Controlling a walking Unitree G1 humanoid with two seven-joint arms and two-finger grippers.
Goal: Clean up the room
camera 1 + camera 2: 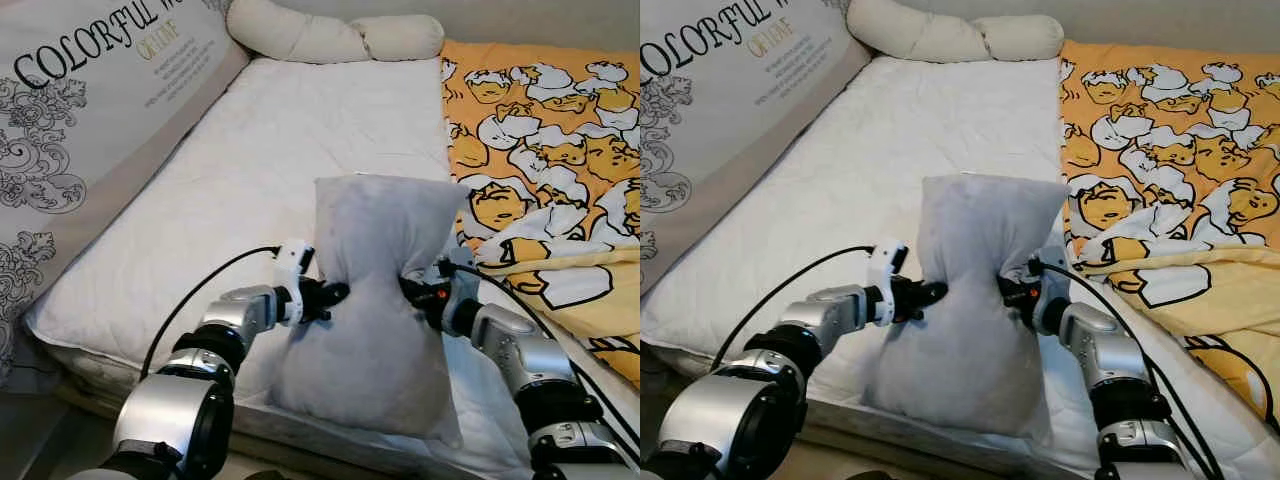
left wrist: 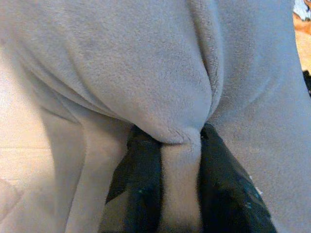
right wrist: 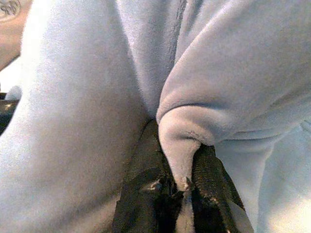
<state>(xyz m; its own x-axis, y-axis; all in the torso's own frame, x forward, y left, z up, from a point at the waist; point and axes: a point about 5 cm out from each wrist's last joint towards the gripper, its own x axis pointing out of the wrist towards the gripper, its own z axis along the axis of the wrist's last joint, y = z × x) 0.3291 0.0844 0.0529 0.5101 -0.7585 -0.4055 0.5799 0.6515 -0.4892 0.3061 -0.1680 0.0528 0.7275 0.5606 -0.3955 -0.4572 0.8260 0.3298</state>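
A soft grey pillow (image 1: 378, 290) stands upright at the near edge of the white mattress (image 1: 250, 160), pinched in at its middle from both sides. My left gripper (image 1: 338, 293) is shut on a fold of the pillow's left side; the left wrist view has grey fabric (image 2: 180, 160) squeezed between the two black fingers (image 2: 138, 189). My right gripper (image 1: 410, 289) is shut on the pillow's right side, and a ridge of fabric (image 3: 182, 141) runs between its fingers (image 3: 209, 189). The pillow's lower half bulges toward me over the bed edge.
A yellow duck-print blanket (image 1: 550, 140) covers the right side of the bed. Long cream bolsters (image 1: 330, 35) lie along the far end. A large printed cushion (image 1: 70, 130) leans against the left side. The bed's front edge (image 1: 120, 395) is just below my arms.
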